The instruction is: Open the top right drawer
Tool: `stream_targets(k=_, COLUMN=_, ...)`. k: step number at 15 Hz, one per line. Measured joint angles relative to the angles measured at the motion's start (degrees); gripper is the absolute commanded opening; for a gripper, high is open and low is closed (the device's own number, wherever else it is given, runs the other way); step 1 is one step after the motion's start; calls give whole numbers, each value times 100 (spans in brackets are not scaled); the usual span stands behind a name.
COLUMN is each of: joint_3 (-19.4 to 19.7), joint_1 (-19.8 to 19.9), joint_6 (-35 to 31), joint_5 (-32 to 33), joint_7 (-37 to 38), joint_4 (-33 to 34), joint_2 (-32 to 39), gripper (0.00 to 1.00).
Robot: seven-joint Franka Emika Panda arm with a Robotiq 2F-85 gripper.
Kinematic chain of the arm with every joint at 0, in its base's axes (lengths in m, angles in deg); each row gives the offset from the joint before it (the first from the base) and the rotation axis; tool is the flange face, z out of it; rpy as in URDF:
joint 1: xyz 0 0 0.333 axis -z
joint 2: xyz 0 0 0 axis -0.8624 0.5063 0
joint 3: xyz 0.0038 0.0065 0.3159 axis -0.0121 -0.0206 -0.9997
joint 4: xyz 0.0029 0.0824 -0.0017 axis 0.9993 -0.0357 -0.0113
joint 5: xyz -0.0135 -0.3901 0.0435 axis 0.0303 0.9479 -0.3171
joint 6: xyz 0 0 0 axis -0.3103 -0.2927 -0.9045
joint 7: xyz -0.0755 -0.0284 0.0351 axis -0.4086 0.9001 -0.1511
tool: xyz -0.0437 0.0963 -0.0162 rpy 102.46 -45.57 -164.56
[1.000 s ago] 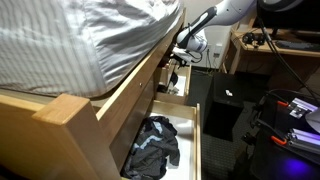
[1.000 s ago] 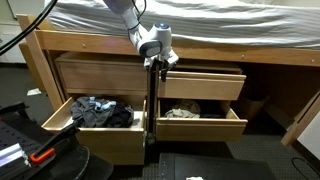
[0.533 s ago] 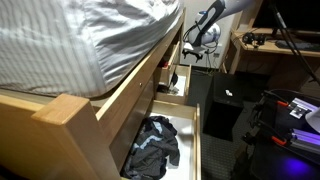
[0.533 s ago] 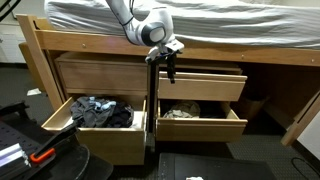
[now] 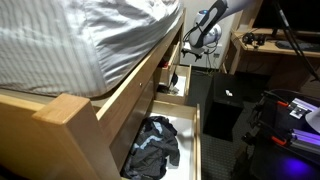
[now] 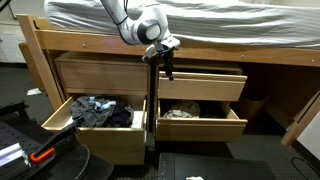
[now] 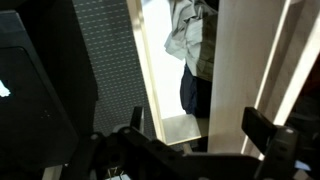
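Observation:
The top right drawer [image 6: 205,86] is a shallow light tan drawer with a plain flat front, and it stands out a little from the bed frame. My gripper [image 6: 166,66] hangs at the drawer's upper left corner, by the centre post, fingers pointing down. It also shows in an exterior view [image 5: 192,47] beside the bed's edge. In the wrist view my gripper [image 7: 200,135] has its dark fingers wide apart with a tan wood board [image 7: 245,60] running between them. I cannot tell whether the fingers touch the drawer.
The bottom right drawer [image 6: 232,127] is open with light cloth [image 6: 180,111] inside. The larger bottom left drawer [image 6: 60,112] is open with dark grey clothing [image 5: 155,140]. The top left drawer [image 6: 100,72] is shut. A black box [image 5: 225,105] stands on the floor.
My gripper has risen a little and moved out away from the bed and the top right drawer's front. In the last half second it has kept moving. The drawers stand as before.

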Motion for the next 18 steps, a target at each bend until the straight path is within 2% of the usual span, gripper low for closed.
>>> stream_targets(k=3, joint_3=-677, joint_1=373, joint_6=-825, joint_5=-109, joint_7=-108, joint_4=41, joint_2=32, gripper=100)
stream_targets(k=7, joint_3=-1609, joint_1=961, joint_6=-1279, joint_5=-264, joint_7=-545, joint_4=246, joint_2=162, gripper=100)
stream_targets(k=9, joint_3=-1704, joint_1=1038, joint_6=-1493, joint_5=-322, joint_7=-644, joint_4=362, joint_2=300, gripper=100)
stream_targets(k=14, joint_3=-1604, joint_1=981, joint_6=-2411, joint_5=-632, joint_7=-657, joint_4=581, joint_2=768, gripper=100)
stream_targets(k=18, joint_3=-1749, joint_1=1179, joint_6=-1951, joint_5=-638, joint_7=-852, joint_4=917, joint_2=1029, gripper=100)
